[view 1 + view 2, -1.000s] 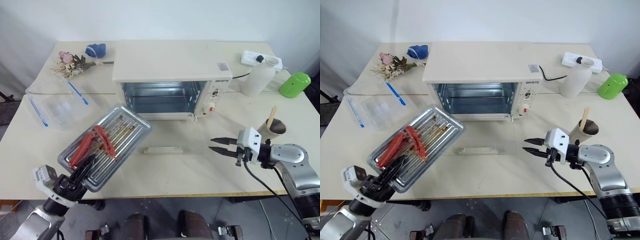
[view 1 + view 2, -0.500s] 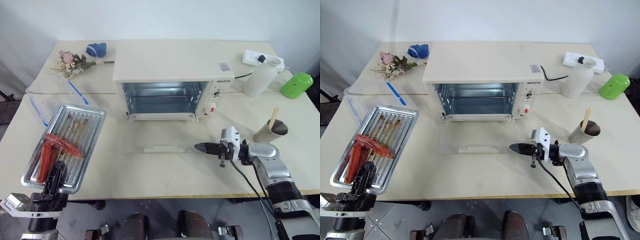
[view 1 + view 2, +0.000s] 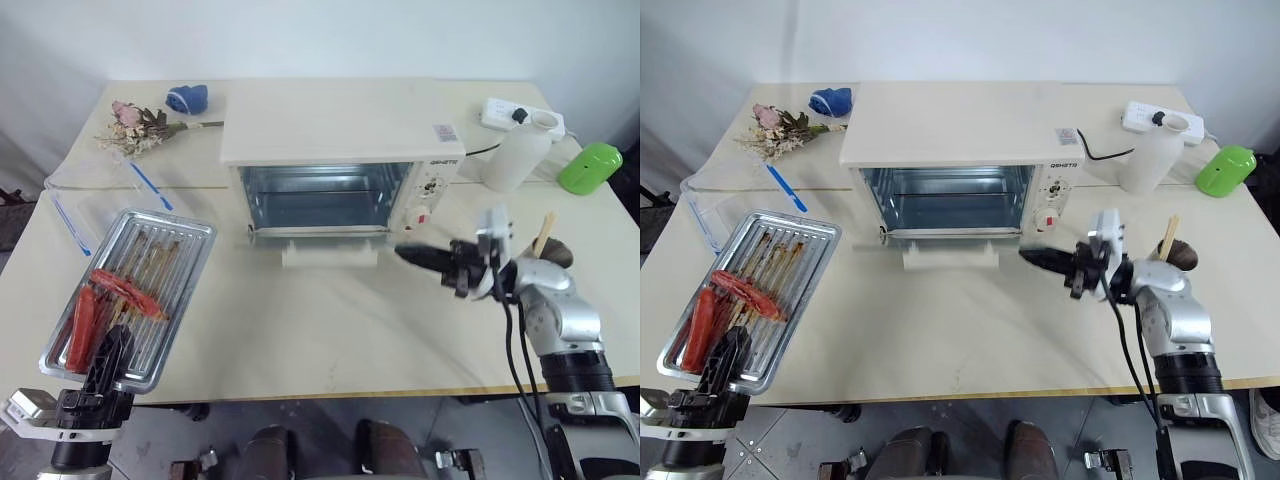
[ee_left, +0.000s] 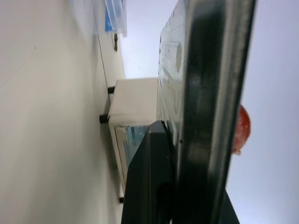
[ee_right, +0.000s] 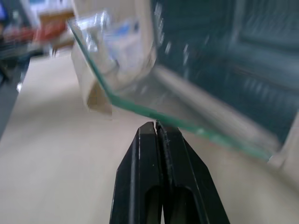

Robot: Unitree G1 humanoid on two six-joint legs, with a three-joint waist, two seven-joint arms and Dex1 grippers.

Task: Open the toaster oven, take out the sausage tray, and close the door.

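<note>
The ribbed silver sausage tray (image 3: 128, 298) is carrying two red sausages (image 3: 100, 305), pinched by the left gripper (image 3: 108, 355); the right gripper (image 3: 412, 255) is closed, empty, under the glass door (image 5: 187, 107).

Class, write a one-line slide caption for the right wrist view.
Shut right gripper nudges the glass door of the toaster oven upward from beneath its edge.

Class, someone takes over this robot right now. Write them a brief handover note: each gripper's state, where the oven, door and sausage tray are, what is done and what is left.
Left gripper: shut on the sausage tray, held out at the table's left edge, two sausages on it.
Right gripper: shut, empty, tips under the edge of the door.
Toaster oven: at table centre, cavity empty, door partly raised.
Done: door opened, tray taken out.
Left: push the door fully shut.
</note>
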